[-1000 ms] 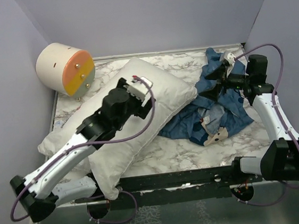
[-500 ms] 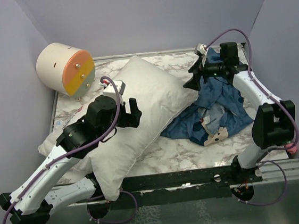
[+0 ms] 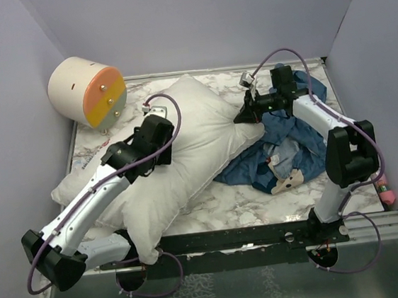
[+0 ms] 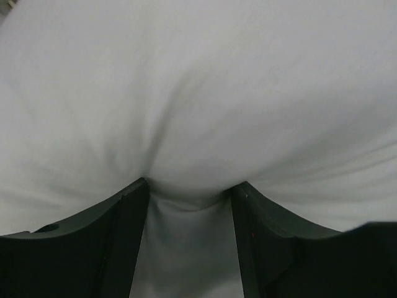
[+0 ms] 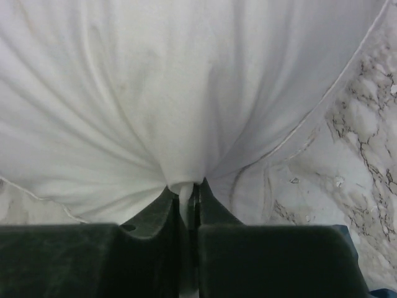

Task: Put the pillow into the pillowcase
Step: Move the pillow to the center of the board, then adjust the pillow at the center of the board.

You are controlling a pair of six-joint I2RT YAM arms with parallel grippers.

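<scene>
The white pillow (image 3: 203, 123) lies slantwise across the marble table (image 3: 240, 203), from near left to far middle. My left gripper (image 3: 171, 143) is pushed down into its middle. In the left wrist view this gripper (image 4: 191, 183) has its fingers partly apart, with a bulge of the pillow (image 4: 198, 93) squeezed between them and touching both. My right gripper (image 3: 240, 116) is at the pillow's far right edge. It (image 5: 185, 185) is shut on a thin fold of the pillow (image 5: 155, 81). The blue pillowcase (image 3: 299, 135) lies crumpled to the right, under the right arm.
A cream cylinder with an orange face (image 3: 86, 91) stands at the back left corner. Lilac walls close in the back and both sides. A small pink thing (image 3: 386, 192) lies off the table's right edge. Bare marble (image 5: 366, 136) shows beside the pillow.
My right arm swung left from the pillowcase to the pillow's right edge and shut on its fabric. My left gripper shifted a little to the left, pressed into the pillow and narrowed.
</scene>
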